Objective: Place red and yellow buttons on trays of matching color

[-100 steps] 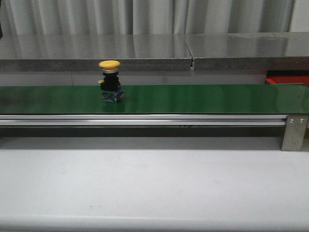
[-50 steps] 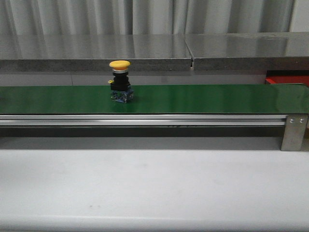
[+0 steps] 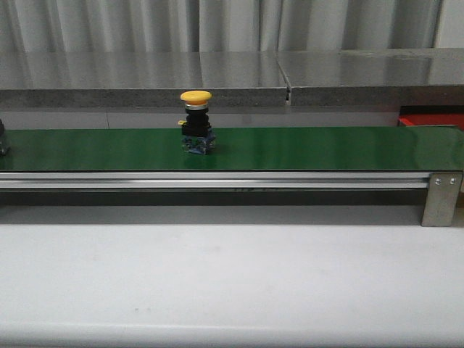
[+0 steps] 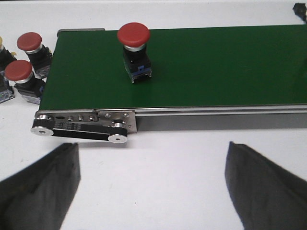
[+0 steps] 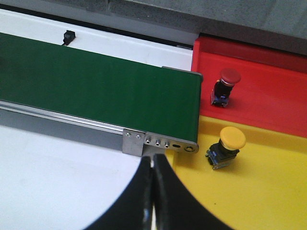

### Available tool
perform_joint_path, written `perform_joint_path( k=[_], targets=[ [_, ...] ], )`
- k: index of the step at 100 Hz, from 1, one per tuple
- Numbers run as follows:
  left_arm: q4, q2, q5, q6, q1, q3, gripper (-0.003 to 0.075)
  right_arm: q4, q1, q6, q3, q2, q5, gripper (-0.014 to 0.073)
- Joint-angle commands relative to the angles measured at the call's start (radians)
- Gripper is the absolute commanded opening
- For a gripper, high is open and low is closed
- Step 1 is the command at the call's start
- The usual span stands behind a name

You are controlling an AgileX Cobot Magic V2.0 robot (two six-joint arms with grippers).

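A yellow-capped button (image 3: 196,123) stands upright on the green belt (image 3: 312,148), left of centre. In the left wrist view a red button (image 4: 134,48) stands on the belt near its end, and two more red buttons (image 4: 29,45) (image 4: 19,79) sit on the white table beside it. My left gripper (image 4: 152,158) hangs open over bare table in front of the belt, holding nothing. The red tray (image 5: 268,96) carries a red button (image 5: 224,86); the yellow tray (image 5: 278,191) carries a yellow button (image 5: 225,146). My right gripper (image 5: 153,163) is shut and empty near the belt's end bracket.
A grey raised shelf (image 3: 217,76) runs behind the belt. The belt's aluminium rail (image 3: 217,180) and end bracket (image 3: 442,197) face me. A small black sensor (image 5: 70,36) sits beside the belt. A dark object (image 3: 3,138) shows at the belt's far left edge.
The yellow button has travelled to the right along the belt. A dark object has appeared at the belt's left edge.
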Motion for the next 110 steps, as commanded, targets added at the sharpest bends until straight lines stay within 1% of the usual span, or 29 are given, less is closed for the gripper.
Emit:
perform_joint_path(
  k=[1,5,9,12,14,16,18,19,20,21,23,25,27,31,93,98,102,107,108,109,110],
  targets=[
    [-0.018,-0.082,-0.103,-0.003,-0.008,0.019,0.0477,-0.003,0.003,-0.005,-0.028,0.0,-0.075,-0.0118],
    [-0.018,-0.108,-0.109,-0.003,-0.008,0.038,0.0429,-0.003,0.003,-0.005,-0.028,0.0,-0.075,-0.0118],
    [-0.018,-0.141,-0.119,-0.003,-0.008,0.053,0.0351,-0.003,0.003,-0.005,-0.028,0.0,-0.075,-0.0118],
    [-0.018,-0.152,-0.122,-0.003,-0.008,0.06,0.0316,-0.003,0.003,-0.005,-0.028,0.0,-0.075,-0.0118],
    [-0.018,-0.165,-0.124,-0.003,-0.008,0.065,0.0267,-0.003,0.003,-0.005,-0.028,0.0,-0.075,-0.0118],
    [-0.018,-0.17,-0.126,-0.003,-0.008,0.068,0.0242,-0.003,0.003,-0.005,-0.028,0.0,-0.075,-0.0118],
    [-0.018,-0.176,-0.126,-0.003,-0.008,0.07,0.019,-0.003,0.003,-0.005,-0.028,0.0,-0.075,-0.0118],
    [-0.018,-0.176,-0.126,-0.003,-0.008,0.07,0.019,-0.003,0.003,-0.005,-0.028,0.0,-0.075,-0.0118],
    [-0.018,-0.181,-0.126,-0.003,-0.008,0.07,0.015,-0.003,0.003,-0.005,-0.028,0.0,-0.075,-0.0118],
    [-0.018,-0.18,-0.126,-0.003,-0.008,0.07,0.015,-0.003,0.003,-0.005,-0.028,0.0,-0.077,-0.0118],
    [-0.018,-0.183,-0.126,-0.003,-0.008,0.07,0.01,-0.003,0.003,-0.005,-0.028,0.0,-0.079,-0.0118],
    [-0.018,-0.183,-0.126,-0.003,-0.008,0.07,0.0075,-0.003,0.003,-0.005,-0.028,0.0,-0.08,-0.0118],
    [-0.018,-0.183,-0.126,-0.003,-0.008,0.07,0.0027,-0.003,0.003,-0.005,-0.028,0.0,-0.081,-0.0118],
    [-0.018,-0.183,-0.126,-0.003,-0.008,0.07,-0.0022,-0.003,0.003,-0.005,-0.028,0.0,-0.082,-0.0118],
    [-0.018,-0.183,-0.126,-0.003,-0.008,0.07,-0.002,-0.002,0.003,-0.005,-0.028,0.0,-0.069,-0.011],
    [-0.018,-0.183,-0.126,-0.003,-0.008,0.07,-0.002,-0.002,0.003,-0.005,-0.028,0.0,-0.054,-0.0075],
    [-0.018,-0.183,-0.126,-0.003,-0.008,0.07,-0.002,-0.002,0.003,-0.005,-0.028,0.0,-0.043,-0.0015],
    [-0.018,-0.183,-0.126,-0.003,-0.008,0.07,-0.002,-0.002,0.003,-0.005,-0.028,0.0,-0.029,0.0095],
    [-0.018,-0.183,-0.126,-0.003,-0.008,0.07,-0.002,-0.002,0.003,-0.005,-0.028,0.0,-0.026,0.0134],
    [-0.018,-0.183,-0.126,-0.003,-0.008,0.07,-0.002,-0.002,0.003,-0.005,-0.028,0.0,-0.025,0.0155],
    [-0.018,-0.183,-0.126,-0.003,-0.008,0.07,-0.002,-0.002,0.003,-0.005,-0.028,0.0,-0.021,0.02]
  ],
)
